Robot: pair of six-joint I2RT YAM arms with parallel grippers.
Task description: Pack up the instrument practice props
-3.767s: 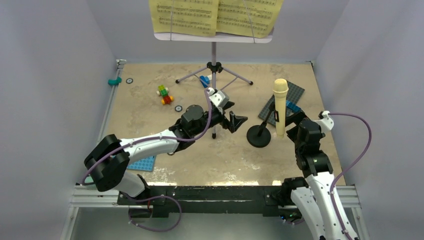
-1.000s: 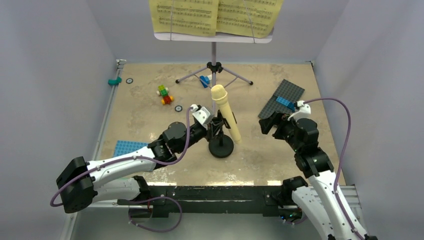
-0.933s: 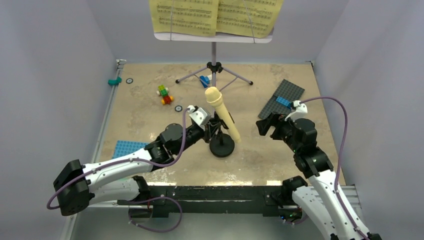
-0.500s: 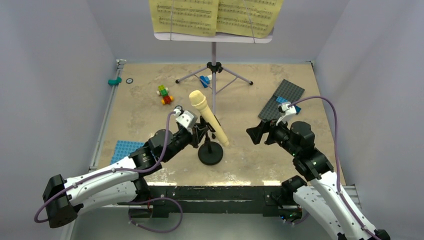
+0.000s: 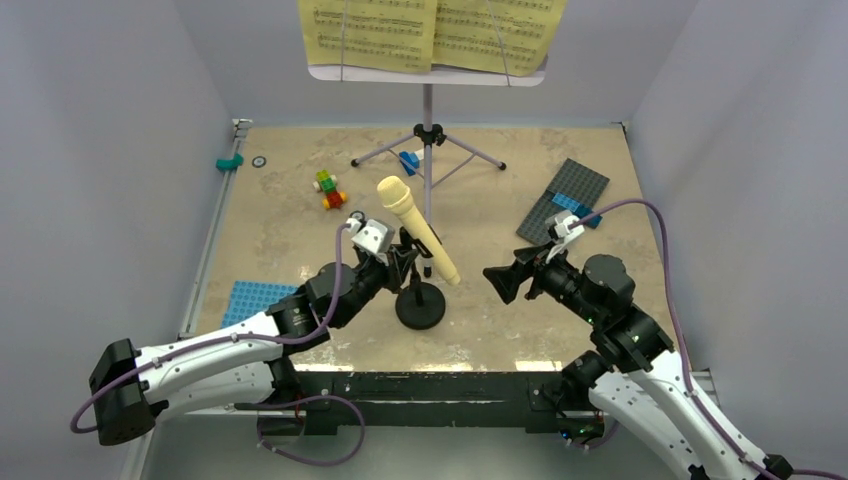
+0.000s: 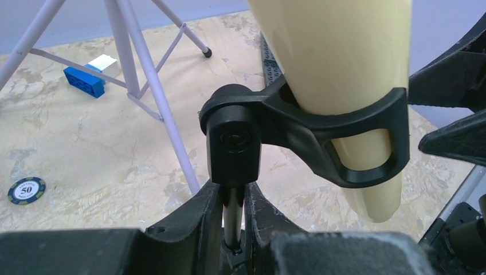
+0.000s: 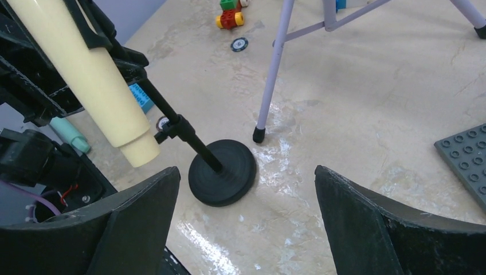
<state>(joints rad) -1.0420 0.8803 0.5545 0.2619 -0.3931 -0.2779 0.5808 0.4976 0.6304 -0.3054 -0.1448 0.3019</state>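
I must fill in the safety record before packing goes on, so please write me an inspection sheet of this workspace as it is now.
Surface: beige mottled table, glare near the front edge.
Job's things: cream microphone, tilted, in the clip of the black microphone stand; yellow sheet music on the tall music stand at the back.
Clutter: grey baseplate, blue baseplate, coloured bricks, blue brick, poker chip.
End effectors: left end effector shut on the microphone stand's rod; right end effector open, empty.
Cables: left purple cable and right purple cable loop free; no snag seen.
Surroundings: pale walls on three sides; nothing else seen.
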